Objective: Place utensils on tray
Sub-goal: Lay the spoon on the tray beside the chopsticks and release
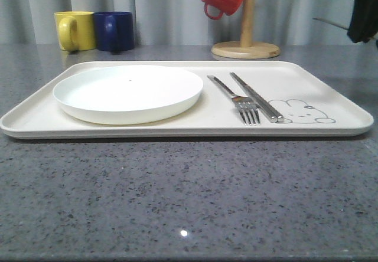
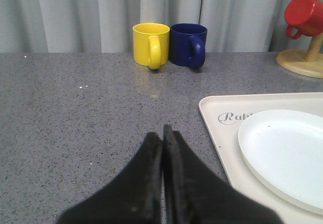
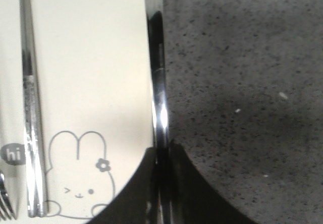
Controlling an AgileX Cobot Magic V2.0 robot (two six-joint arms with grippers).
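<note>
Ahead, the silver four-tined fork and flat silver chopsticks lie side by side on the cream rectangular tray; my left gripper hovers pressed closed, empty; my right gripper pinches a slim shiny metal utensil above the tray's rim.

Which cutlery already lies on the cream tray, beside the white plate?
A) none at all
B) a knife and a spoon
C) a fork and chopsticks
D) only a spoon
C: the fork and chopsticks lie side by side on the tray, right of the plate.
</note>
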